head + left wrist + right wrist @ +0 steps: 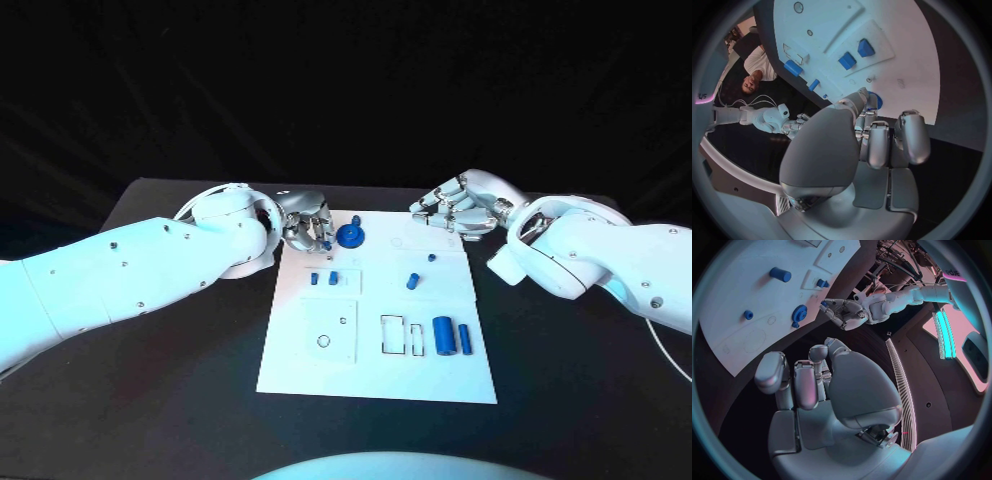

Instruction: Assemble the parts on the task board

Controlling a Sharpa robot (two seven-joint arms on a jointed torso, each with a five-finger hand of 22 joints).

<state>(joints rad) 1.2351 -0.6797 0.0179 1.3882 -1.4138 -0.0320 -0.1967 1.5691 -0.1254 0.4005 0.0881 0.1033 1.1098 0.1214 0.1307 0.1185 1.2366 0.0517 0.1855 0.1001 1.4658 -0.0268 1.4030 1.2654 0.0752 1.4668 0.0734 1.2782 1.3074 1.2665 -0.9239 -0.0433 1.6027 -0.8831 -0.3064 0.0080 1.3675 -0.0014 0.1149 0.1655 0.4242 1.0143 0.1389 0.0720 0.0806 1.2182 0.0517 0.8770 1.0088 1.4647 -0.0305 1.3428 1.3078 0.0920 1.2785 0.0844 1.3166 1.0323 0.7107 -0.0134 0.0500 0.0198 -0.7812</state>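
My left hand (307, 225) hung over the far left corner of the white board (325, 375), at about eleven o'clock from its middle, fingers curled down close together beside the round blue gear (352, 237); I could not tell whether they were touching it or pinching anything. My right hand (456, 212) hovered off the board's far right edge, near one o'clock, fingers curled in and, as far as I could see, holding nothing. Outward from the gear, two small blue blocks (332, 278) sat just left of centre, a short blue peg (414, 281) just right of it with a tiny blue stud (431, 257) beyond, and two blue cylinders (451, 336) lay near four o'clock beside unfilled rectangular outlines (394, 335). I judged the job early: the outlines and the round holes (323, 341) at seven o'clock still waited.
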